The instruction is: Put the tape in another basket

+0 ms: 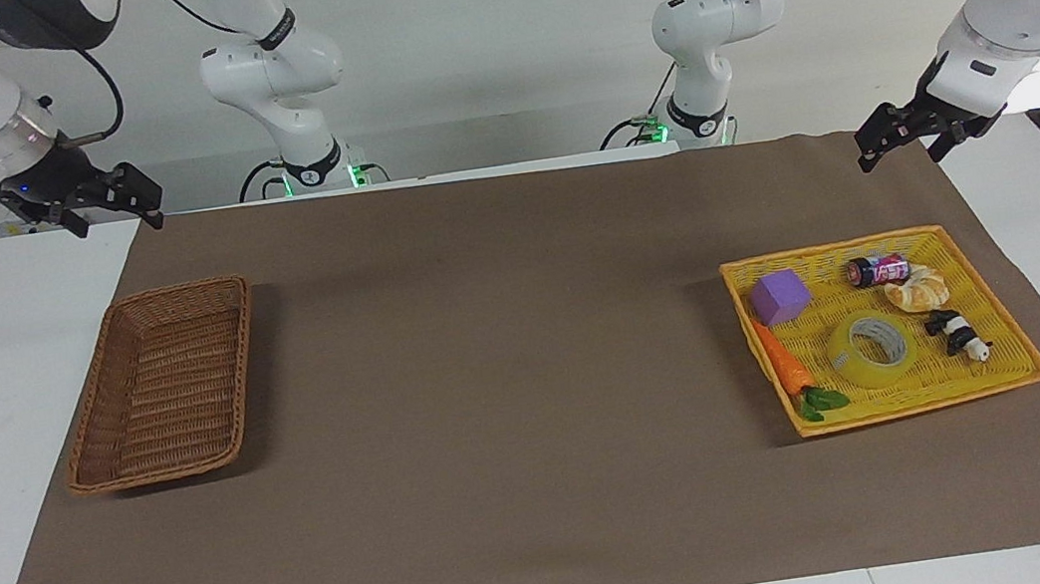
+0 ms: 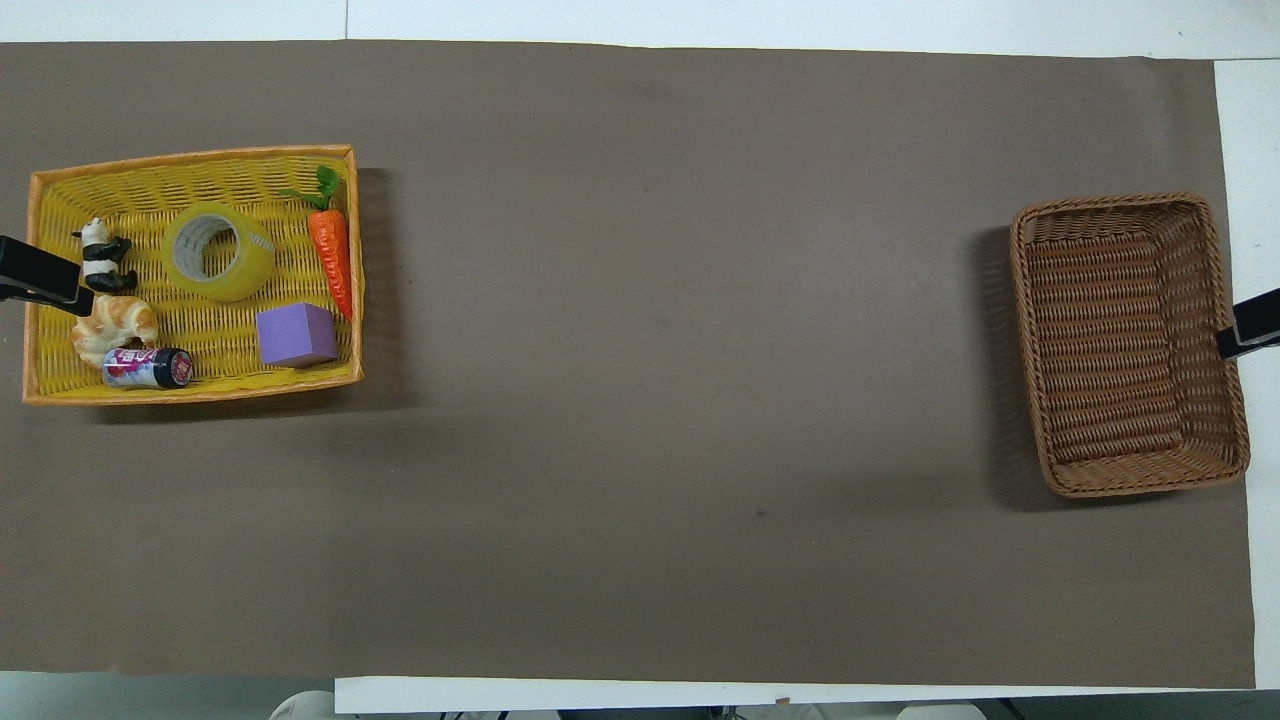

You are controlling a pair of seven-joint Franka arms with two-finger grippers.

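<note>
Above the left arm's end of the counter, the left gripper (image 1: 902,139) hangs empty, fingers parted, over the mat's short edge. Right gripper (image 1: 101,201) waits likewise parted near the basket (image 1: 98,408). Task not begun: the tape (image 1: 871,349), a glossy translucent yellow roll with pale core, lies flat in the yellow tray (image 1: 1002,289). Brown wicker basket is bare.

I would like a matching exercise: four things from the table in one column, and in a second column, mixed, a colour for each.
Things:
1. roll of translucent packing tape
2. foam cube
3. toy carrot
4. deep woven wicker basket

Colours:
a. brown
b. orange
c. yellow
d. purple

Pairs: 1-c, 2-d, 3-b, 4-a
</note>
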